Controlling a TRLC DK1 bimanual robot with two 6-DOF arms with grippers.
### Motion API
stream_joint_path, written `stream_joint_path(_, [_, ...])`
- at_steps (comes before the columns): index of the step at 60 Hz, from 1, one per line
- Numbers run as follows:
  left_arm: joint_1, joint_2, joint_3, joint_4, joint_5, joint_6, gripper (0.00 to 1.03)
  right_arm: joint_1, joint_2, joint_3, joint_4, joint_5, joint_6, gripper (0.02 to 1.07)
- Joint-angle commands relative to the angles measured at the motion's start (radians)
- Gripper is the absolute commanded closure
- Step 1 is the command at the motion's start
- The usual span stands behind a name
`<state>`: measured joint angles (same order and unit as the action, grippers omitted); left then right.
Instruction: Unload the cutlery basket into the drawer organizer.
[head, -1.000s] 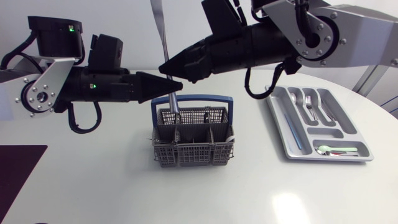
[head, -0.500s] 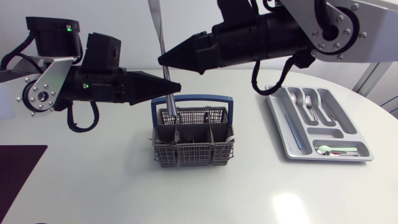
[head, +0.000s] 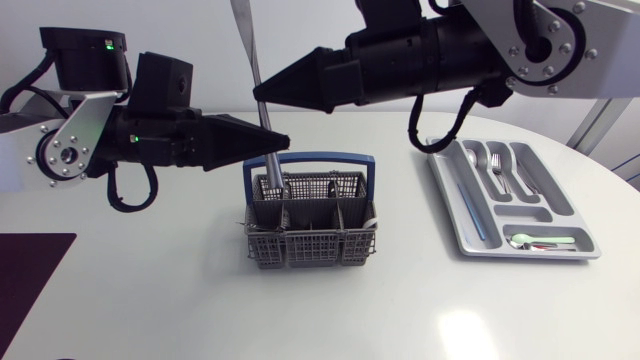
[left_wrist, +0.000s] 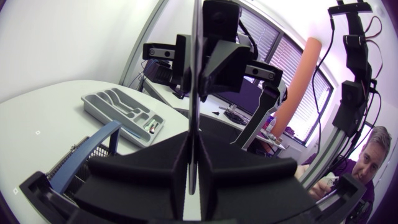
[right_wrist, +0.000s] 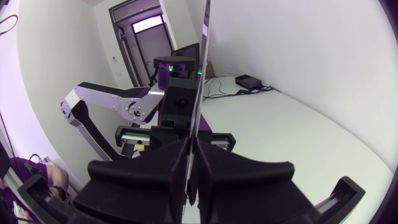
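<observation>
Well, both arms meet at upper middle over the grey cutlery basket (head: 310, 246), each clamped on the same table knife (head: 276, 168): the left gripper (head: 283, 140) lower down, the right gripper (head: 260, 93) just above. It stands nearly upright, handle end down, in the air above the basket. At right on the white table (head: 150, 290) lies the drawer organizer (head: 548, 185), holding forks and spoons (head: 495, 170)

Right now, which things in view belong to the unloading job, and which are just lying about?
Job:
- cutlery basket
- knife, gripped by both left gripper and right gripper above the basket
- drawer organizer, with spoons and forks in it

Lying about:
- dark mat at the table's edge
</observation>
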<state>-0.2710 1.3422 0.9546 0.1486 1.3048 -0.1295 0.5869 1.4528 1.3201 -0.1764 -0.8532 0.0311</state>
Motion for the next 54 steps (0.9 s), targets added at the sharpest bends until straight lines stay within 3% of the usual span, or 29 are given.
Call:
stream_joint_path(1, [0.003,0.011,-0.01,0.005,0.034,-0.03,1.0,-0.002,0.004,-0.016,-0.002,-0.01,-0.011,1.01])
stream_joint_path(6, [0.001,0.011,-0.01,0.008,0.034,-0.033,1.0,-0.001,0.003,-0.018,-0.003,-0.01,-0.011,1.01])
stream_joint_path(8, [0.003,0.011,-0.01,0.011,0.034,-0.035,0.95,-0.002,0.001,-0.018,-0.003,-0.01,-0.011,1.01])
stream_joint_path(11, [0.009,0.011,-0.01,0.02,0.033,-0.048,0.79,-0.006,0.001,-0.016,-0.005,-0.01,-0.011,1.01])
stream_joint_path(18, [0.038,0.005,-0.001,0.049,0.028,-0.078,0.31,-0.016,0.001,-0.013,-0.015,-0.01,-0.011,1.01])
stream_joint_path(25, [0.081,-0.021,0.006,0.103,0.008,-0.139,0.15,-0.035,-0.005,-0.019,-0.028,-0.01,-0.014,1.01])
stream_joint_path(35, [0.147,-0.041,0.027,0.184,-0.002,-0.245,0.11,-0.124,-0.045,-0.019,-0.081,-0.006,-0.036,1.01])
stream_joint_path(43, [0.23,-0.048,0.065,0.169,-0.059,-0.272,0.11,-0.323,-0.098,0.008,-0.204,-0.009,-0.109,1.01])
stream_joint_path(54, [0.288,-0.054,0.067,0.149,-0.104,-0.252,0.12,-0.621,-0.12,0.034,-0.362,-0.012,-0.277,1.01])
